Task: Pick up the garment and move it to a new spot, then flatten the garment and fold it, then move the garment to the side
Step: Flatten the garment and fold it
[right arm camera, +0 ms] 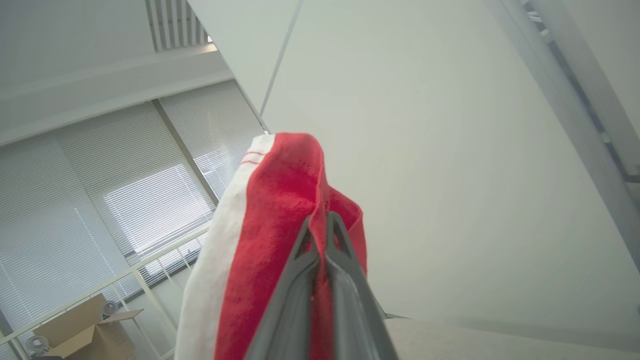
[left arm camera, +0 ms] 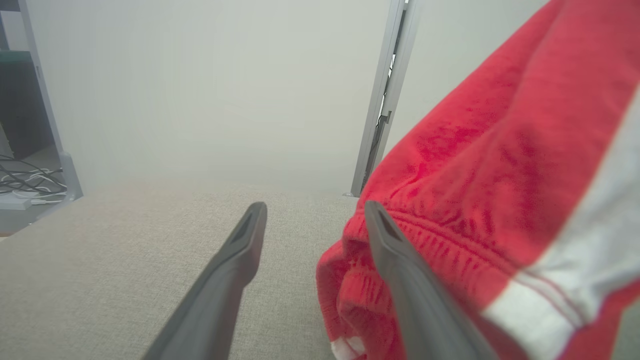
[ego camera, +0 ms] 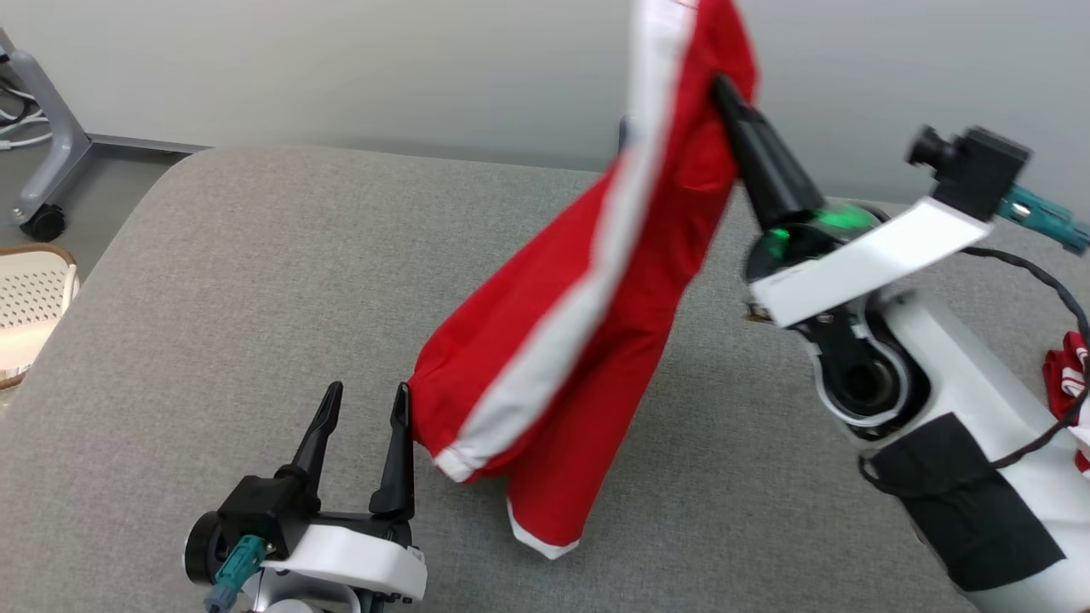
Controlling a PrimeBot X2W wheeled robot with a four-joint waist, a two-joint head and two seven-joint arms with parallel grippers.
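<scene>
The garment (ego camera: 596,289) is red with a white side stripe and white hems. It hangs from my right gripper (ego camera: 724,89), which is shut on its upper part high over the grey table (ego camera: 213,281). Its lower hems just reach the table surface. In the right wrist view the fingers (right arm camera: 320,250) pinch the red cloth (right arm camera: 270,225). My left gripper (ego camera: 366,404) stands open at the lower left, its right finger touching the hanging hem. In the left wrist view the cloth (left arm camera: 500,200) lies against the right finger (left arm camera: 400,260).
Another red and white cloth (ego camera: 1069,375) lies at the table's right edge behind my right arm. A pale perforated basket (ego camera: 30,311) stands off the table's left side. A grey wheeled stand (ego camera: 47,153) is at the far left.
</scene>
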